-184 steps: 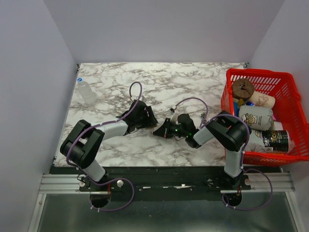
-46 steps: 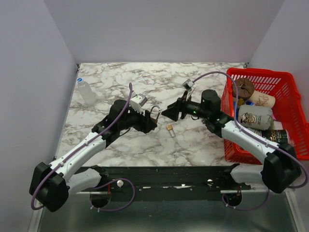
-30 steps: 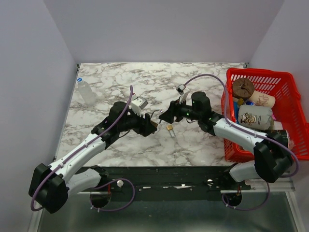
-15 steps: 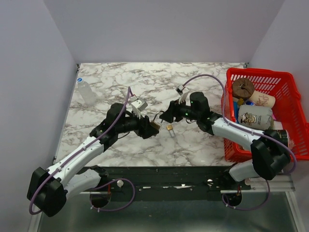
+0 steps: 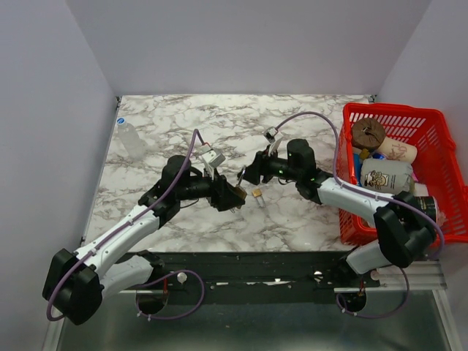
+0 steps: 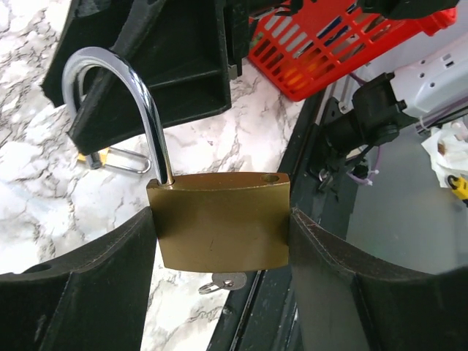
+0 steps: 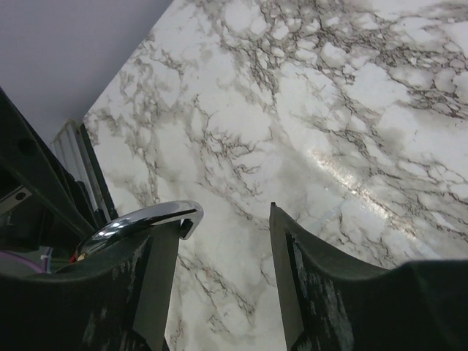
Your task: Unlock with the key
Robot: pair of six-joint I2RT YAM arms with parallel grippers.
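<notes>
Already sprung open, brass padlock (image 6: 216,234) sits clamped in left gripper (image 5: 230,196) jaws over marble table (image 5: 307,124), silver key (image 6: 223,281) in keyway below. Right gripper (image 7: 223,219) jaws, apart, straddle steel shackle (image 7: 142,219); hard tug could twist lock loose, shake key out.

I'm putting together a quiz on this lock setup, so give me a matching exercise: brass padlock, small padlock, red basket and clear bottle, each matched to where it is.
1 brass padlock
2 small padlock
3 red basket
4 clear bottle

A near the left edge of the table
B lying loose on the table
C clamped in the left gripper
D at the table's right edge

Pairs: 1-C, 2-B, 3-D, 4-A
</notes>
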